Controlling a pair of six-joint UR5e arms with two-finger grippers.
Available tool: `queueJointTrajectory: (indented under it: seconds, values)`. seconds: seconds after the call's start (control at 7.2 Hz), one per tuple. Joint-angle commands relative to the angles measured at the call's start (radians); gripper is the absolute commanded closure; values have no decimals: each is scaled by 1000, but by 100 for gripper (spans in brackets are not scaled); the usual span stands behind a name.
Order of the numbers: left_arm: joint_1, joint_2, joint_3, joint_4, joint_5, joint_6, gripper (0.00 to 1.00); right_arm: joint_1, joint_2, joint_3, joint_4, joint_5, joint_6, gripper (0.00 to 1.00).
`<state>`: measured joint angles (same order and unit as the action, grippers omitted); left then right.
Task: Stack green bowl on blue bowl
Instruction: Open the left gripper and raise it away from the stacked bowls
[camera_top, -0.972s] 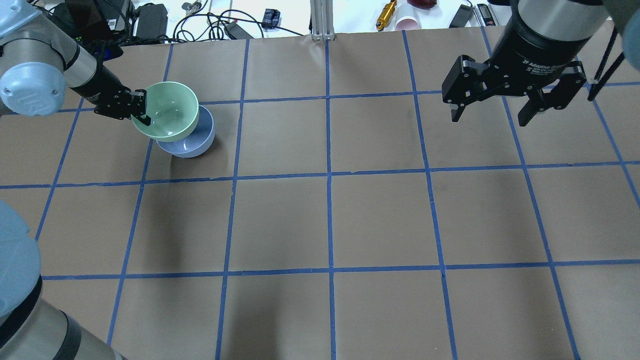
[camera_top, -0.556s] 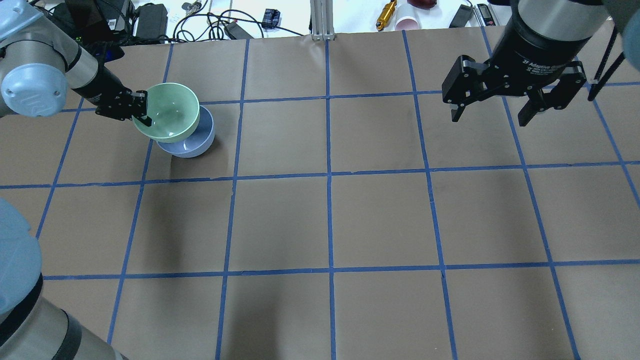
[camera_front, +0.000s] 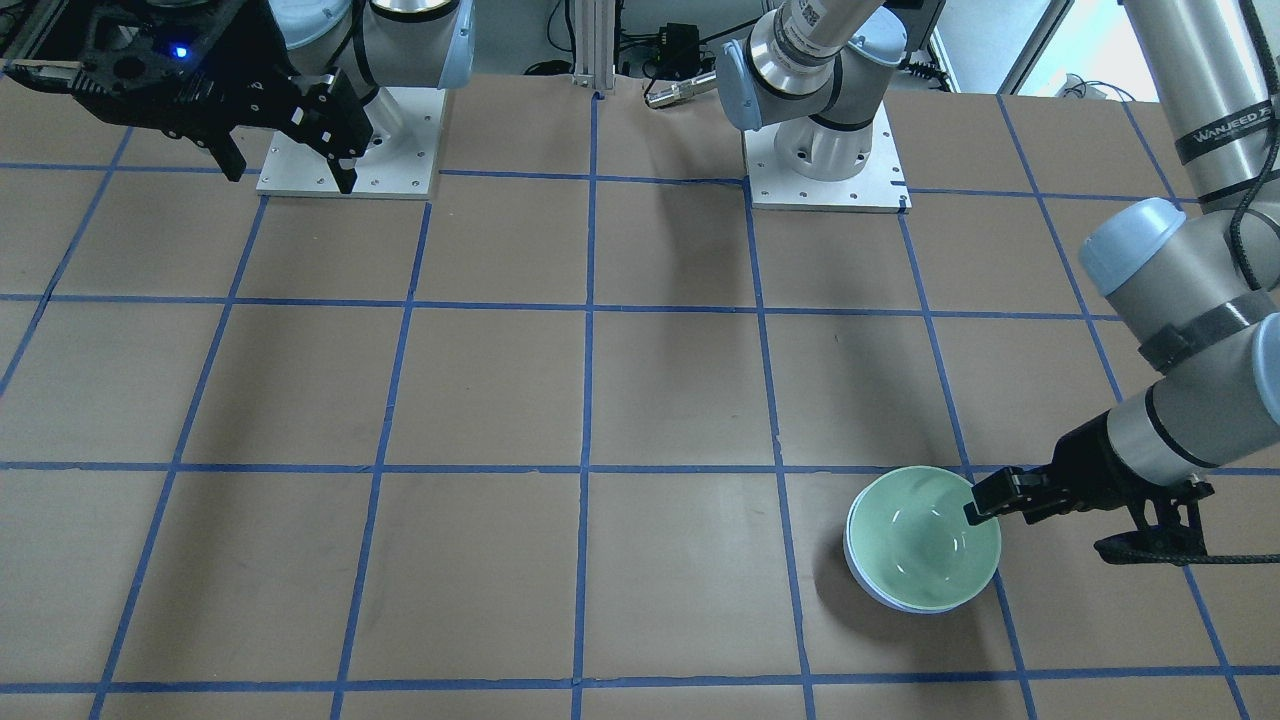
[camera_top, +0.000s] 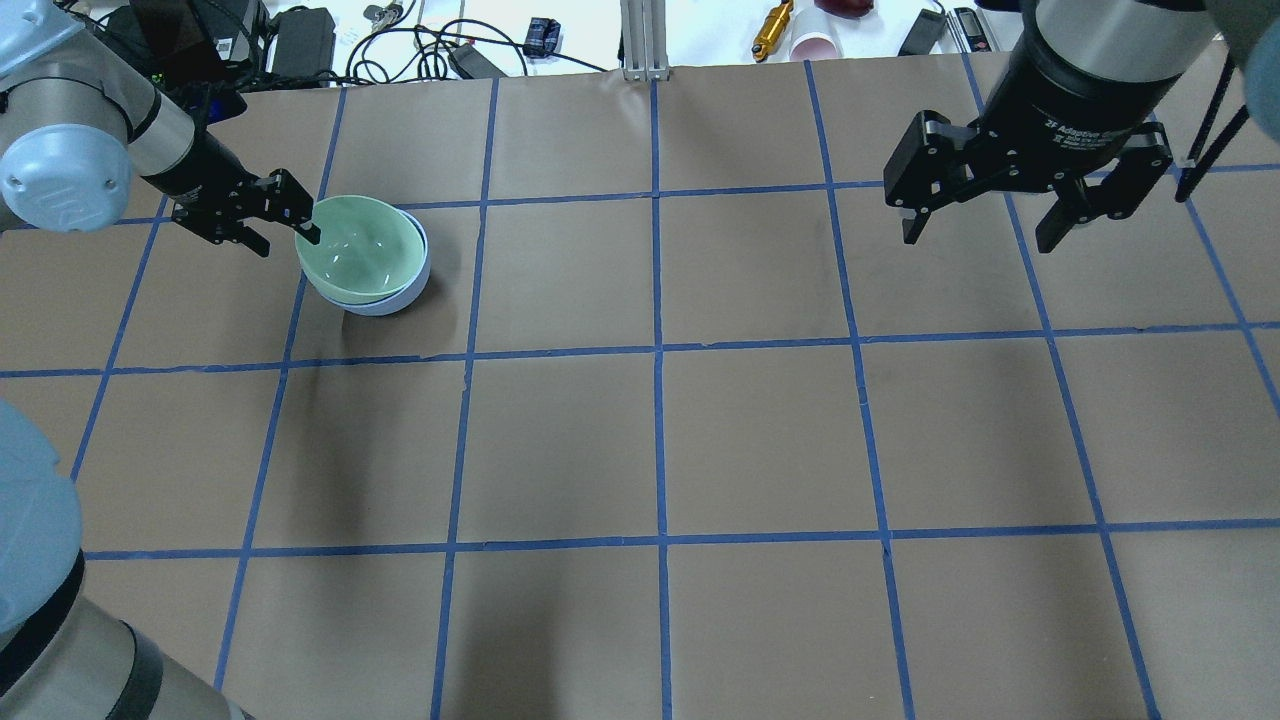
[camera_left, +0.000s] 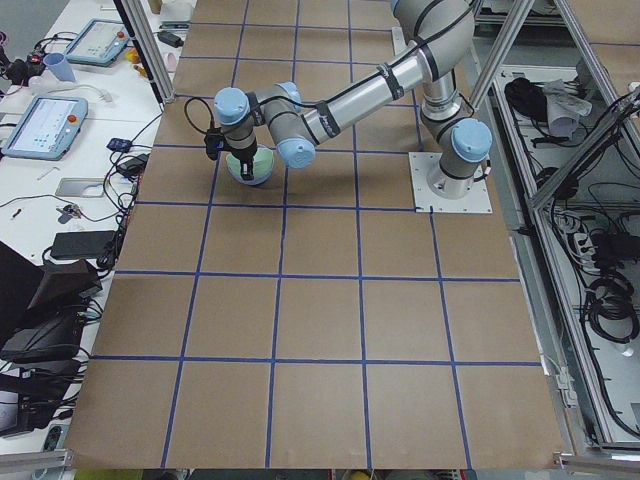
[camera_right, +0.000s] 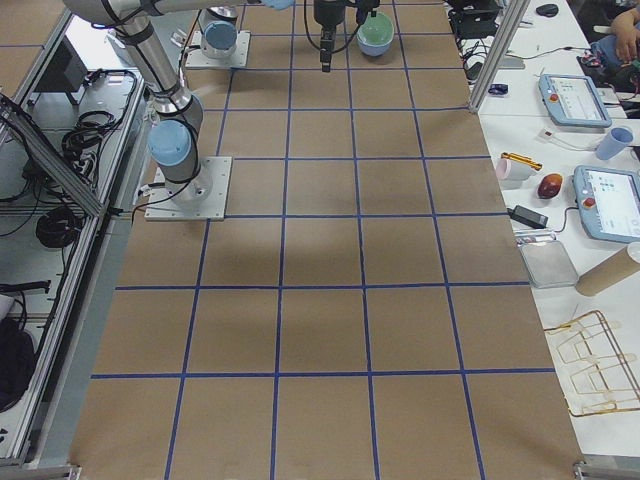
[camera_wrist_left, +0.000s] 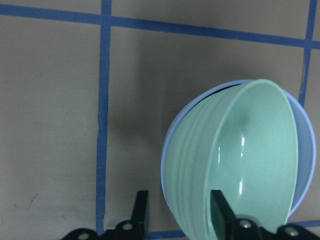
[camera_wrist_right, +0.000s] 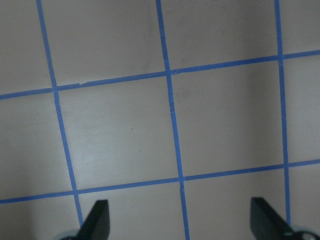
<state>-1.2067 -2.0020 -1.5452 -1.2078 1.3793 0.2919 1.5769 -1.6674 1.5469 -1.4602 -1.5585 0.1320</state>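
Overhead exterior: left gripper (camera_top: 288, 243) has released green bowl (camera_top: 360, 245) into blue bowl (camera_top: 398, 299).

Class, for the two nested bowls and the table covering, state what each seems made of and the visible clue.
Green bowl: probably glazed ceramic or glossy melamine; bright glints inside, faint ridges outside.
Blue bowl: same smooth sheen, likely the same material.
Table covering: looks like matte brown paper, with no shine and slight creases, marked with blue tape.

The glossy mint green bowl (camera_top: 357, 247) sat nested in the pale blue bowl (camera_top: 392, 301), tipped a bit. Both were upright on the table (camera_top: 760, 440).
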Motion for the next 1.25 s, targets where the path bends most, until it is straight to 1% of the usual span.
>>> queueJointTrajectory:
  seconds: [0.0,0.14,0.28,0.42,0.83,0.97,1.11]
  values:
    - [-36,55,17,-63,36,-25,0,0,0,-1,0,0,0,0]
    - [-84,101,34,-106,144,-30,0,0,0,-1,0,0,0,0]
    - [-137,158,40,-180,164,-42,0,0,0,-1,0,0,0,0]
    - [-180,210,39,-197,165,-119,0,-2,0,-1,1,0,0,0]
    - [-314,368,39,-337,164,-135,0,0,0,1,0,0,0,0]
    - [-350,402,37,-345,165,-135,0,0,0,-1,0,0,0,0]
    - [-361,425,28,-346,165,-135,0,0,0,1,1,0,0,0]
